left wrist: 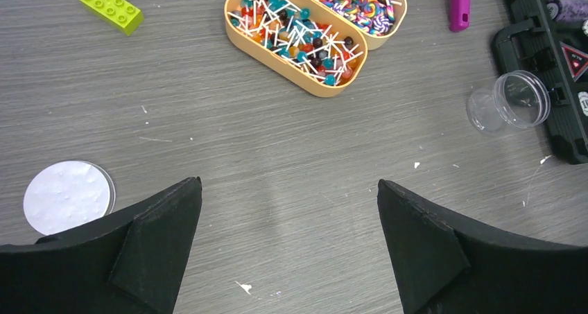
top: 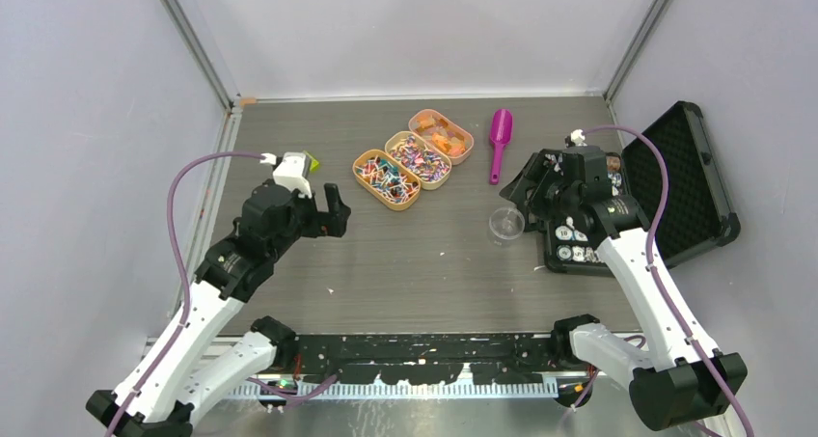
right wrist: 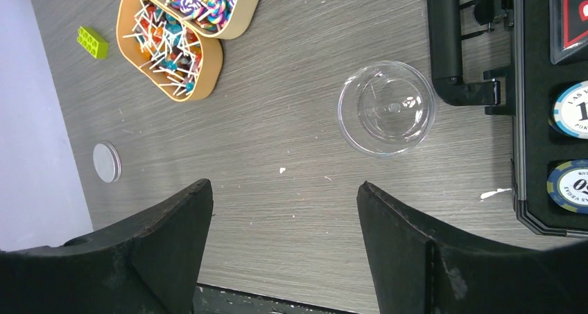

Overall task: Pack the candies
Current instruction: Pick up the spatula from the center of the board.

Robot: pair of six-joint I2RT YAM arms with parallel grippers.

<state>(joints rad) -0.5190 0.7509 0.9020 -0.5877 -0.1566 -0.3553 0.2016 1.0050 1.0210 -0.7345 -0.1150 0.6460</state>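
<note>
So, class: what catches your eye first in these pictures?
Three tan trays of bright candies sit mid-table toward the far edge, with a magenta scoop just right of them. A clear empty jar stands left of an open black case of poker chips.

Trays [left wrist: 277, 64]: there were three, all oval and tan.
Candies [left wrist: 298, 40]: there were too many to count; three sorts showed, one sort to each tray.
Scoop [top: 499, 140]: there was one, magenta.
Clear jar [right wrist: 386, 106]: there was one.
Round lid [left wrist: 67, 197]: there was one.
Toy brick [left wrist: 110, 7]: there was one, green.
Black case [top: 690, 181]: there was one.
Poker chips [right wrist: 572, 109]: two showed in part in the right wrist view; more lay in the case, and the full number could not be told.
Arms: there were two, the left arm [top: 207, 292] and the right arm [top: 641, 273].
Jaws: there were two pairs, one pair to each arm.
Table [top: 415, 263]: there was one.
</note>
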